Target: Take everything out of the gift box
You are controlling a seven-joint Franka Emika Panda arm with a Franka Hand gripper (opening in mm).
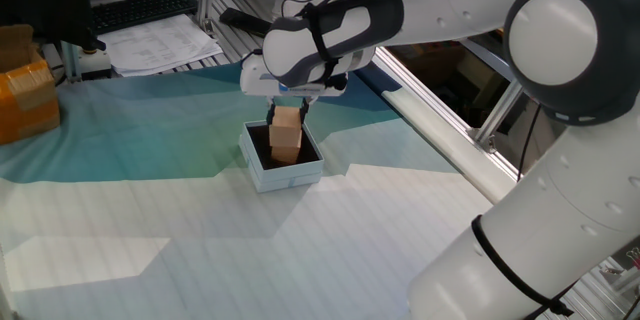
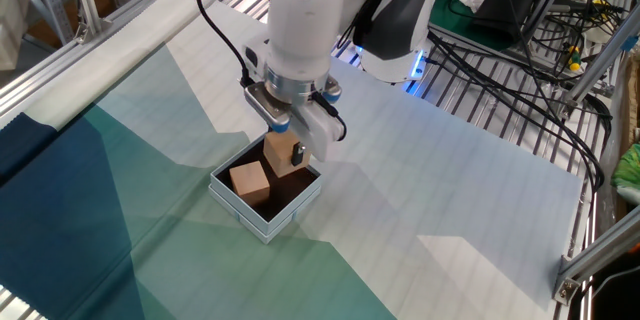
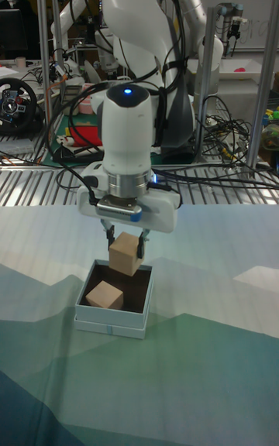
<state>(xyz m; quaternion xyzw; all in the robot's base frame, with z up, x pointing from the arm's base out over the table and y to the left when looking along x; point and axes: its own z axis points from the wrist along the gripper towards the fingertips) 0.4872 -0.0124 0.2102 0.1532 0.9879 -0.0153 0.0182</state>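
The gift box (image 3: 108,320) (image 2: 262,218) (image 1: 285,175) is pale blue-white outside and dark brown inside, and rests on the green and white cloth. One tan wooden cube (image 3: 104,296) (image 2: 249,180) lies in its left half. My gripper (image 3: 123,248) (image 2: 284,156) (image 1: 287,127) is shut on the other cube (image 3: 125,253) (image 2: 279,152) (image 1: 286,132), which hangs tilted a little above the box's rim, over its right half. A dark finger (image 3: 142,245) shows on each side of that cube.
An orange-brown taped carton (image 1: 24,100) stands at the far left edge in one fixed view, with papers (image 1: 160,45) and a keyboard behind. Metal rails (image 2: 90,35) border the cloth. Cables (image 2: 510,50) lie on the slatted frame behind the arm.
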